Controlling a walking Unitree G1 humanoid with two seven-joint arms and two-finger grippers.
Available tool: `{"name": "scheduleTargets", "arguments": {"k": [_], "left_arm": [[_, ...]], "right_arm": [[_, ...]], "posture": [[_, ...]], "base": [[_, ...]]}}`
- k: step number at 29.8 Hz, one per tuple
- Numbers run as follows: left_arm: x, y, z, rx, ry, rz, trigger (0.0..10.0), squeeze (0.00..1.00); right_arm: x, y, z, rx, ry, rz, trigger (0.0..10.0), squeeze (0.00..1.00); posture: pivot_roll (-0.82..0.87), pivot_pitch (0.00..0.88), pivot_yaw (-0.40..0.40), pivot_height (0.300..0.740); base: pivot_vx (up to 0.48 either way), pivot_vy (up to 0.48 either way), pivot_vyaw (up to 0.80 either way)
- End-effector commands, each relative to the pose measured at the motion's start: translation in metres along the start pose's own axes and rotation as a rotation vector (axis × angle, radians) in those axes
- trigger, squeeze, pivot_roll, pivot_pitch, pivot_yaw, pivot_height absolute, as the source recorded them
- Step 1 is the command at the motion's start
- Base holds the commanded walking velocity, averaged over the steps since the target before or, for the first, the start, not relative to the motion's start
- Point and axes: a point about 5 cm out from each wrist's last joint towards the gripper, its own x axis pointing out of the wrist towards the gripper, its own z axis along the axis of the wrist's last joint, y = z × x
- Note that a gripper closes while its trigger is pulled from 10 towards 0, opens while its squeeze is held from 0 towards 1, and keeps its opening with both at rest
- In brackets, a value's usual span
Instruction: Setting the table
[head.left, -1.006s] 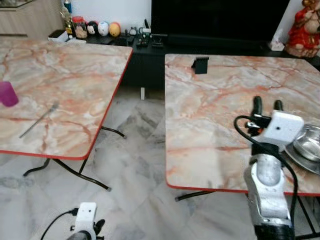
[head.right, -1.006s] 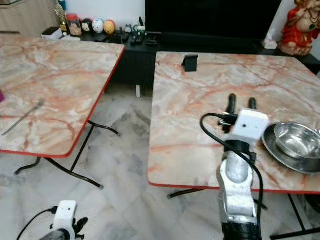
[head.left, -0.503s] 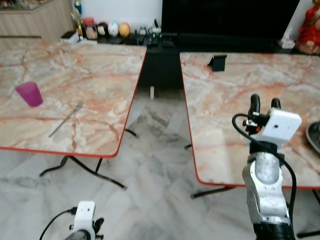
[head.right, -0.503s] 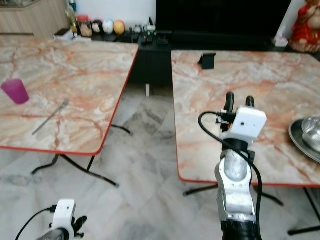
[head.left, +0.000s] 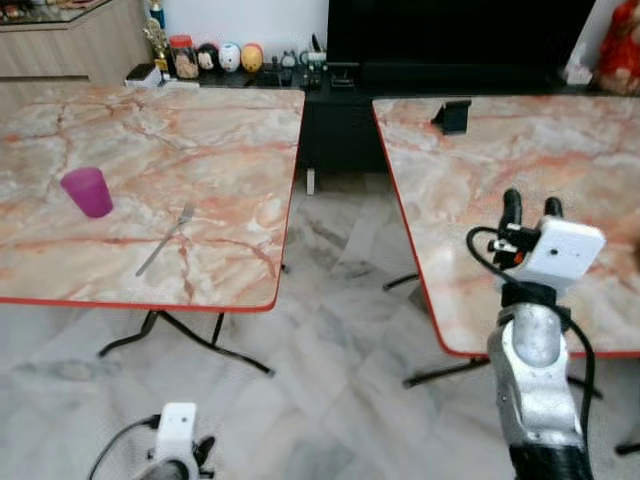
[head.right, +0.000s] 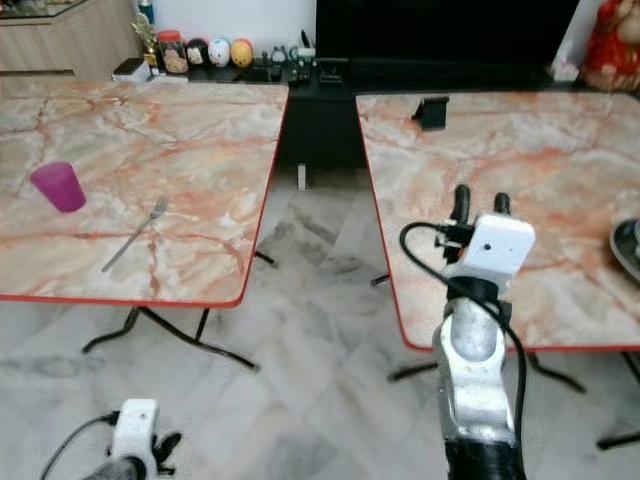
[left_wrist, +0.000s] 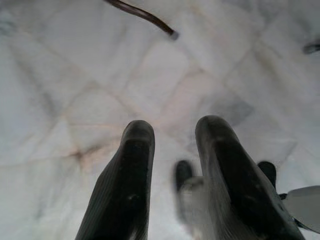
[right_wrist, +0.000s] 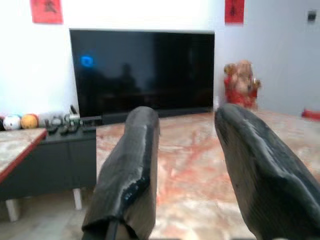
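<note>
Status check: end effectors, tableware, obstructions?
Right end effector open, raised over right table. Left end effector open, low over floor. Fork and purple cup on left table, untouched.

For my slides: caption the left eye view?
Right gripper raised, open, over right table; cup and fork on left table.

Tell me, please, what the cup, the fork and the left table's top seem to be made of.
Cup: likely plastic, matte, translucent pink. Fork: probably metal, thin, grey, dull sheen. Table top: marble-look surface, pink-veined and smooth, with a red rim; possibly laminate, cannot tell.
</note>
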Motion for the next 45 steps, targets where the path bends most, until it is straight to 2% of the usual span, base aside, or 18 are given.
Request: {"name": "scheduleTargets", "arguments": {"k": [1,45], "left_arm": [[-0.0014,0.0060,-0.0011,-0.007,0.001,0.019,10.0,0.00],[-0.0017,0.0028,-0.0046,0.007,0.012,0.009,10.0,0.00]], "right_arm": [[0.0020,0.0048,0.0046,0.015,-0.015,0.011,10.0,0.00],[0.0042,0.0048,0.0064,0.016,-0.024,0.036,10.0,0.00]], "posture": [[0.02,0.000,-0.023,0.727],[0.02,0.000,-0.029,0.727]], "base": [[0.000,0.289,0.00],[0.000,0.290,0.00]]}}
